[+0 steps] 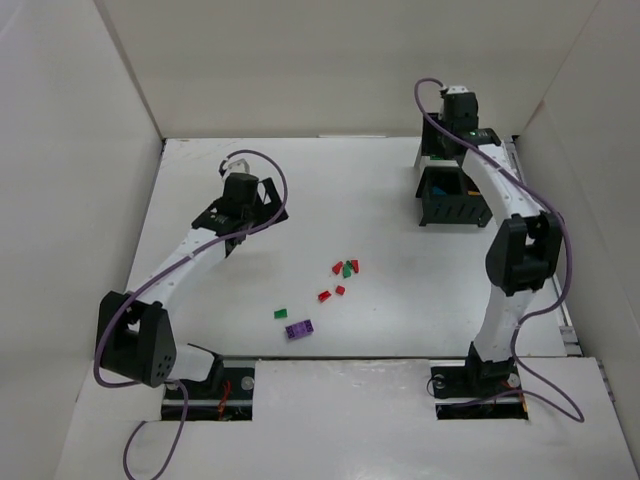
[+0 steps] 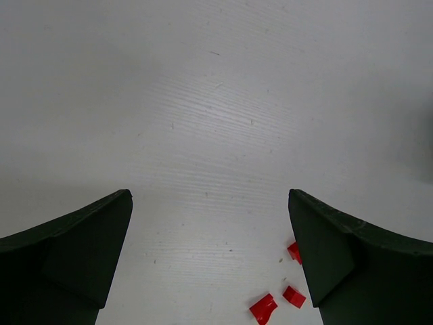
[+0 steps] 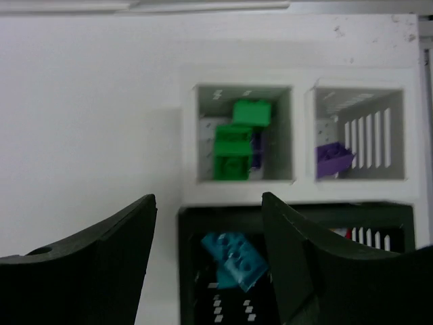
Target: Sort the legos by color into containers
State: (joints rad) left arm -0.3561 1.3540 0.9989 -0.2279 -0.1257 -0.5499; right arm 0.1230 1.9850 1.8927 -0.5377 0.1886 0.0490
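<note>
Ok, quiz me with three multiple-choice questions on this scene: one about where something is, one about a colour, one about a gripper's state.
1. Where is the teal brick? A in a white bin; B in a black bin; C loose outside the bins.
2. What colour is the brick in the right-hand white bin? A red; B orange; C purple.
3. The left gripper is: A open and empty; B shut on a red brick; C shut on nothing.
Answers: 1 B, dark slatted walls surround it. 2 C, it shows purple in the right wrist view. 3 A, its fingers stand wide apart, nothing between them.

Teal brick, black slatted bin
</note>
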